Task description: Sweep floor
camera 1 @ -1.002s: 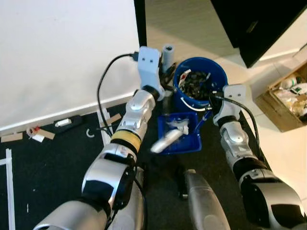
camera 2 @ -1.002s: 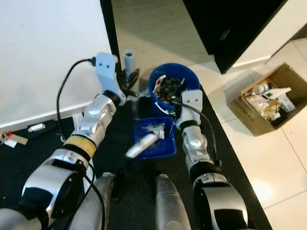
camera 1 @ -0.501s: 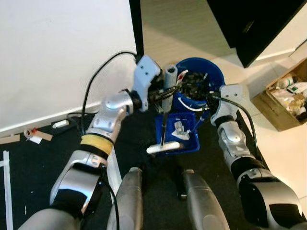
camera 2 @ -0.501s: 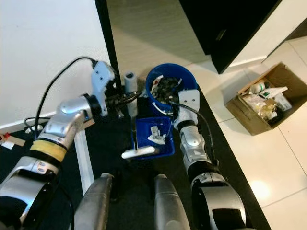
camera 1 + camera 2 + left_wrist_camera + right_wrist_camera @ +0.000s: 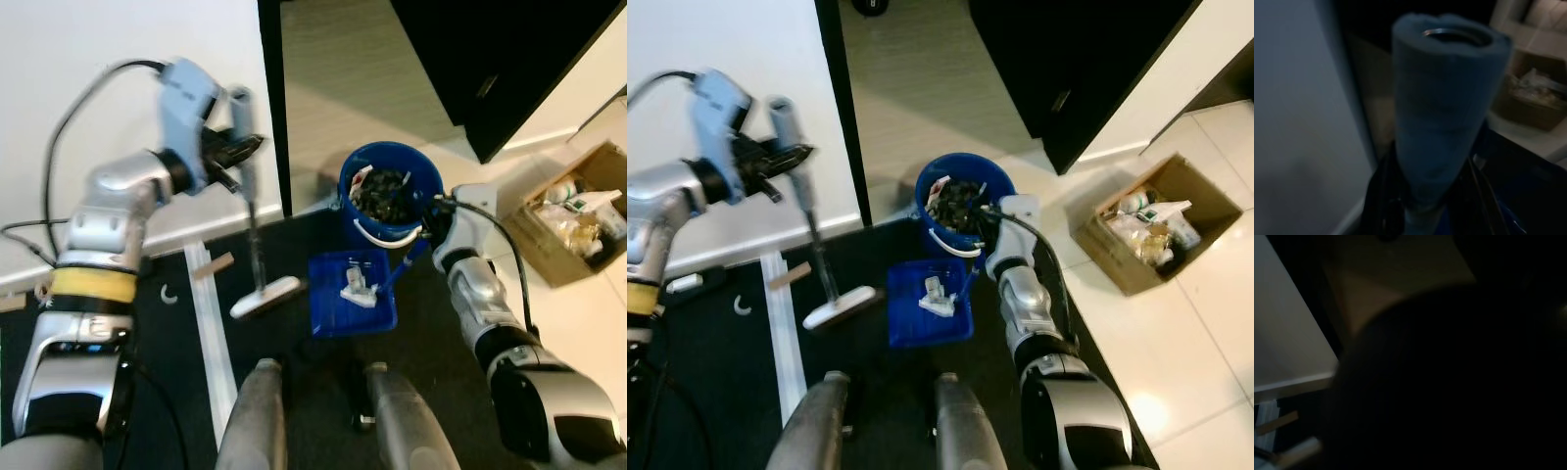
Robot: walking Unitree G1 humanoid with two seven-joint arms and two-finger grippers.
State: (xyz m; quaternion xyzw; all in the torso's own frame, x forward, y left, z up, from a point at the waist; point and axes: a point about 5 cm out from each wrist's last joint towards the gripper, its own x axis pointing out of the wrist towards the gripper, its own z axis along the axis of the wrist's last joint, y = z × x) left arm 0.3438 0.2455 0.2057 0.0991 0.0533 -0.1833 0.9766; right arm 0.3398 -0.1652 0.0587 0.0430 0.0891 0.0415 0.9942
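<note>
Clamping the grey foam grip of the broom (image 5: 250,211), the left gripper (image 5: 233,152) holds it upright, its head resting on the dark floor (image 5: 118,343) beside the blue dustpan (image 5: 353,294). The right gripper (image 5: 428,211) sits by the blue bucket (image 5: 384,191), its fingers seemingly hidden.

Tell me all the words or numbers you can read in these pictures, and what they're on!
No text can be read anywhere.
Packets in the brown cardboard box: any print is too small and blurred.
Scraps in the round blue plastic bucket and the square blue plastic dustpan: no legible writing.
</note>
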